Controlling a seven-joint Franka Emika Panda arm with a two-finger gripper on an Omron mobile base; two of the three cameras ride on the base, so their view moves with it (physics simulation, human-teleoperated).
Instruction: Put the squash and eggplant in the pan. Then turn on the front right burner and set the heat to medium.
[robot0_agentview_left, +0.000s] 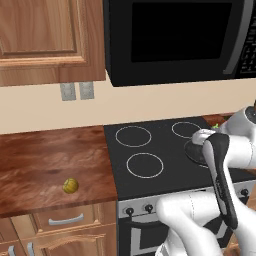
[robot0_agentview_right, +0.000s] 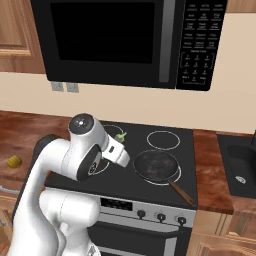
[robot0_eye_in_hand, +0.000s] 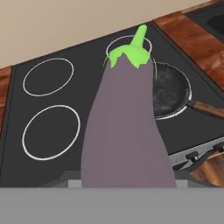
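gripper (robot0_agentview_right: 121, 142) part-closed, clamped on eggplant (robot0_eye_in_hand: 126, 131), held above cooktop (robot0_eye_in_hand: 87, 100) just beside pan (robot0_agentview_right: 156, 166); squash (robot0_agentview_left: 70, 186) sits on counter (robot0_agentview_left: 45, 160)

this is a home kitchen: a black glass cooktop (robot0_agentview_right: 145, 150) with white burner rings sits in a range with control knobs (robot0_agentview_right: 161, 217) on its front, under a black microwave (robot0_agentview_right: 130, 40). wooden cabinets (robot0_agentview_left: 50, 37), a wood-grain counter (robot0_agentview_left: 50, 160) and a wall outlet (robot0_agentview_left: 77, 91) surround it.
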